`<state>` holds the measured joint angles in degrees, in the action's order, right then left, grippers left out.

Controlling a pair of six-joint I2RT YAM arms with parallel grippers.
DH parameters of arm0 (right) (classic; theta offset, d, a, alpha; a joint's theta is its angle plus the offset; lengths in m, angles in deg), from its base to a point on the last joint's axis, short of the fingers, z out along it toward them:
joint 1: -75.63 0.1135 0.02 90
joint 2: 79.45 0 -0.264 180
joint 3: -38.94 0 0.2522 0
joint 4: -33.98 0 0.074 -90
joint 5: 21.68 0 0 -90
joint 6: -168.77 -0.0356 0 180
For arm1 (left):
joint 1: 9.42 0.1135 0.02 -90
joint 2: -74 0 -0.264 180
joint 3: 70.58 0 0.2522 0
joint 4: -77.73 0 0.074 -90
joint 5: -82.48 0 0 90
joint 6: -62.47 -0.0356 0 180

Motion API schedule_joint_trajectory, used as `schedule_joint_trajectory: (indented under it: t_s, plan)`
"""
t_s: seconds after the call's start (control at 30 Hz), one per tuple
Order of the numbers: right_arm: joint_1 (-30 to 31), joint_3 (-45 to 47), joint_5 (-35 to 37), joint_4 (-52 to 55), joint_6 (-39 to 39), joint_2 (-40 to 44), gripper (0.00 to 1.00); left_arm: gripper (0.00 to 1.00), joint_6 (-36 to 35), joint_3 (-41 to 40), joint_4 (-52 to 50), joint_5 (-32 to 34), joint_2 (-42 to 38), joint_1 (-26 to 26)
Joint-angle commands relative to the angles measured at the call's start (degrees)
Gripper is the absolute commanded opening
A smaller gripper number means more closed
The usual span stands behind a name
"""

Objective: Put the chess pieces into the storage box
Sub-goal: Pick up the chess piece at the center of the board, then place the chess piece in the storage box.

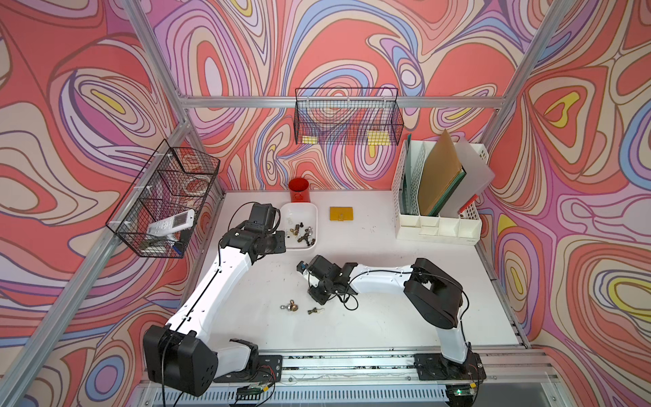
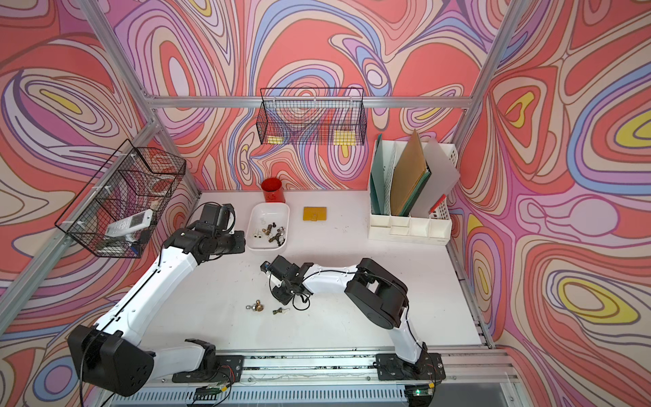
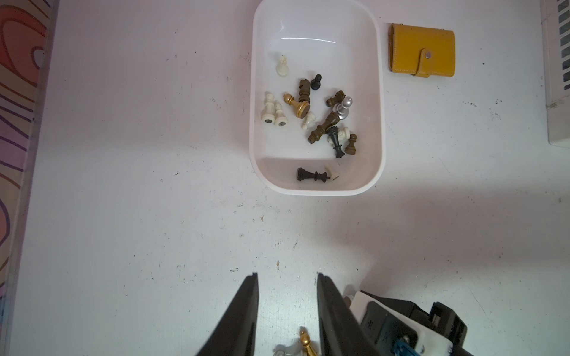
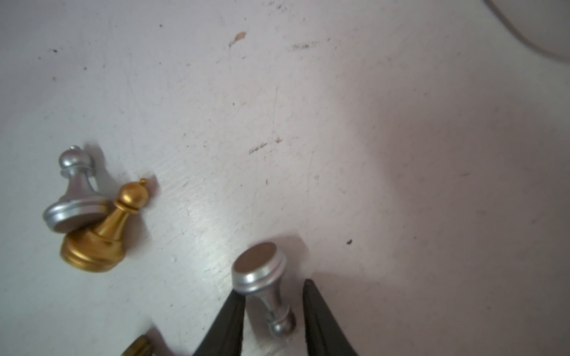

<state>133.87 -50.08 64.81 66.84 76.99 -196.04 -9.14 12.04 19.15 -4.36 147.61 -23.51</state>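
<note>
The white storage box (image 3: 381, 92) stands at the back of the table in both top views (image 1: 299, 208) (image 2: 269, 208) and holds several chess pieces (image 3: 324, 123). My left gripper (image 3: 287, 274) hangs open above bare table near the box's left side (image 1: 273, 243), holding nothing. My right gripper (image 4: 274, 285) sits mid-table (image 1: 300, 265), its fingers either side of a silver pawn (image 4: 262, 274) with gaps showing beside the stem. A silver and gold pawn pair (image 4: 89, 222) (image 1: 290, 306) and a brown piece (image 1: 315, 310) lie loose on the table.
A red cup (image 1: 298, 189) stands behind the box and a yellow wallet (image 1: 341, 213) lies to its right. A white file rack (image 1: 436, 211) fills the back right corner. Wire baskets hang on the left wall (image 1: 165, 201) and the back wall (image 1: 347, 116).
</note>
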Motion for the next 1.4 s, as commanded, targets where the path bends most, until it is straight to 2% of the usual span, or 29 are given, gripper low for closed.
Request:
schedule_joint_trajectory:
  t_s: [0.0,0.27,0.37,0.73,1.0,1.2,1.37]
  plan:
    - [0.4,0.5,1.1,5.0,1.6,-2.1,0.26,0.37,-1.8,-0.5,-0.3,1.2,-1.1,0.7]
    - [0.4,0.7,0.4,7.0,1.8,-1.2,0.09,0.37,-2.7,-1.8,-0.2,1.1,-3.0,1.9]
    - [0.4,-0.4,-0.3,7.4,1.7,-0.7,0.05,0.37,-2.9,-2.3,0.2,1.5,-3.9,2.9]
    - [0.1,-4.6,-3.1,11.3,1.7,7.1,0.01,0.37,-2.0,-3.2,0.3,2.4,-5.1,3.2]
    - [-4.9,-9.1,-7.5,15.1,0.3,10.4,0.0,0.37,-1.9,-3.7,1.4,3.8,-7.9,4.7]
    - [-11.4,-18.8,-12.5,16.5,-1.1,4.1,0.0,0.37,-1.8,-4.4,1.8,4.8,-9.5,5.1]
    - [-16.4,-33.7,-13.0,18.8,-2.2,-7.2,0.0,0.37,-1.5,-4.7,2.5,3.4,-10.0,5.7]
